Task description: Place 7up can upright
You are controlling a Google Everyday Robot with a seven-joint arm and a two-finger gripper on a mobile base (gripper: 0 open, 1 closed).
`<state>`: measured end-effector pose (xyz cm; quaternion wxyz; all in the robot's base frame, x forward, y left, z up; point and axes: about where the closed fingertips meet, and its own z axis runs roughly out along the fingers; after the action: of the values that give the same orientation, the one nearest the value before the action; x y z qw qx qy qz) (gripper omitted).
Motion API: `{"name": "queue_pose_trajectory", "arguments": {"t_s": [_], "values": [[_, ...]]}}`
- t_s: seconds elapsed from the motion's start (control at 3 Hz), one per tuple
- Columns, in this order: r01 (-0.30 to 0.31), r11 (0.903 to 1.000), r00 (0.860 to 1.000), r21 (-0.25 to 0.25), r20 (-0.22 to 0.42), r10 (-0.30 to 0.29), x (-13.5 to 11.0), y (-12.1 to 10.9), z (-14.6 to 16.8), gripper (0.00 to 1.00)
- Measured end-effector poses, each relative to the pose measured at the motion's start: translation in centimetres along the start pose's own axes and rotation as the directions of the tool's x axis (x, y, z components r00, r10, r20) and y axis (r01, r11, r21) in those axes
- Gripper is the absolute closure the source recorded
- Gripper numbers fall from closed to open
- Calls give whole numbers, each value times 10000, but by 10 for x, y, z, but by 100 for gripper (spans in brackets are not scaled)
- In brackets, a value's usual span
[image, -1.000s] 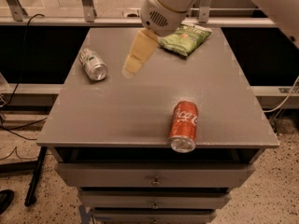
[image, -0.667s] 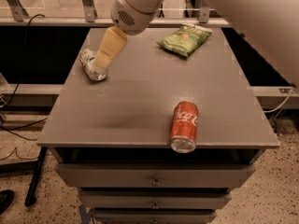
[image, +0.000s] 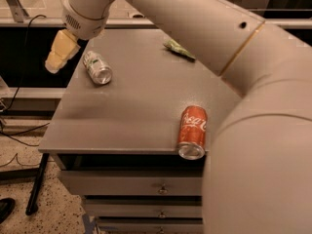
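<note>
The 7up can (image: pixel 97 67), silver-white with green markings, lies on its side near the back left corner of the grey table (image: pixel 136 106), its shiny top facing the front. My gripper (image: pixel 59 55) hangs over the table's left edge, just left of the can and apart from it. My arm (image: pixel 219 48) sweeps across the upper right of the view.
A red Coca-Cola can (image: pixel 192 131) lies on its side at the table's front edge, right of centre. A green chip bag (image: pixel 179 49) at the back is partly hidden by my arm. Drawers (image: pixel 161 189) sit under the tabletop. Cables lie on the floor at left.
My gripper has moved left from the table's back middle, past the 7up can, to the table's left edge. The cans have not moved on the table.
</note>
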<state>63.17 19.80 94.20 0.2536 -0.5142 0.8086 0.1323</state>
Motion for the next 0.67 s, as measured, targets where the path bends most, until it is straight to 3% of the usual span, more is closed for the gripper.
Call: {"name": "queue_pose_trajectory", "arguments": {"t_s": [0.33,0.67], "values": [[-829,9962,9949,272,-559,843,-16,-5,38,0],[-1619,9835,9815,805,-905,1689,-14,-24,54,0]]}}
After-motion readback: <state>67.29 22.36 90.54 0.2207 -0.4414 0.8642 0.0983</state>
